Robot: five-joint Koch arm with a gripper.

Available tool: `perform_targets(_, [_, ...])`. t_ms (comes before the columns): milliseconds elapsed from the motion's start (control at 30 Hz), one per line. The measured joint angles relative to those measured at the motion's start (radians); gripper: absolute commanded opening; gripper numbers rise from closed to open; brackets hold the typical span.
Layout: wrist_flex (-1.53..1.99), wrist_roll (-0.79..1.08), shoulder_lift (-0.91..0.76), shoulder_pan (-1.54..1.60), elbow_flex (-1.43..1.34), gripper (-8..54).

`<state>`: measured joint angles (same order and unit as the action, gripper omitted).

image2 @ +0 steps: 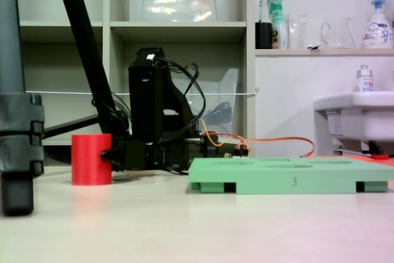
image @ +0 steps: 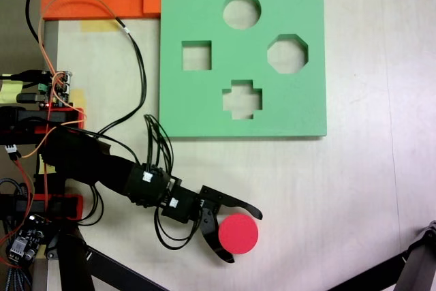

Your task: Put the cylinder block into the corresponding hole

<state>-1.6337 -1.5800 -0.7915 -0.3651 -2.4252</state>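
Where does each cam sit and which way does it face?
A fixed view: above the table, looking straight down at the green foam board; arm enters from the left, open gripper around the red cylinder block.
A fixed view: at tabletop height, looking sideways toward shelves; arm's black body behind the block.
Both share block, board, arm.

Matt red foam cylinder block (image: 238,232), matt green foam board (image: 191,107), smooth pale tabletop (image: 354,195), black plastic gripper (image: 244,235)
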Motion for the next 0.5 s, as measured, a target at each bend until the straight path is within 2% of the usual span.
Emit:
perform_targets(67, [0.0, 0.0, 0.018, 0.0, 0.009, 44.7])
perform_targets(133, [0.0, 0.0, 0.031, 0.0, 0.02, 32.2])
perform_targets(167, [0.002, 0.0, 0.031, 0.0, 0.021, 30.4])
perform_targets(400, [0.002, 0.0, 0.025, 0.011, 0.009, 28.7])
perform_targets(500, [0.003, -0.002, -0.048, 0.035, -0.077, 28.4])
